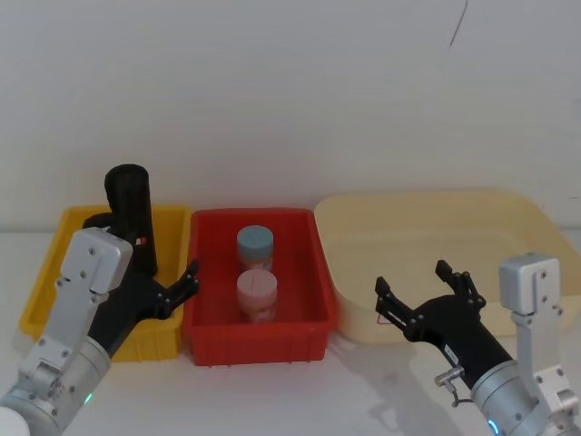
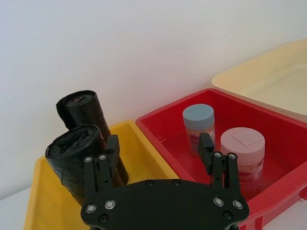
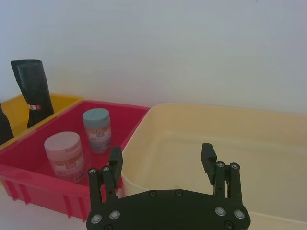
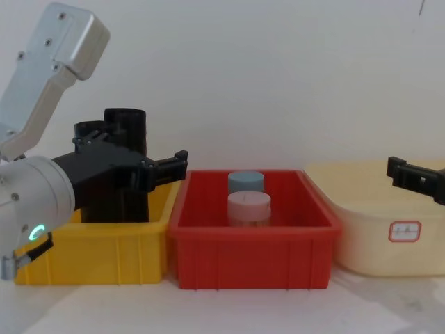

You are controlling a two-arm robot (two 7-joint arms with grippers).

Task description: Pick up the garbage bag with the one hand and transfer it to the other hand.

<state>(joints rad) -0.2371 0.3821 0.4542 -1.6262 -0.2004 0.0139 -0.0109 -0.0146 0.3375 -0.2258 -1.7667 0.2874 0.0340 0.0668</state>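
The left hand [image 2: 159, 143] is hovering (spread wide) over the yellow bin [image 2: 144, 155], just beside the garbage bag [image 2: 72, 153]. The right hand [image 3: 162, 153] is hanging spread by the cream tub [image 3: 216, 124].

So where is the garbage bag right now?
In the left wrist view, the garbage bag stands in the yellow bin on the robot's left, in front of the taller black roll, beside the open left hand.
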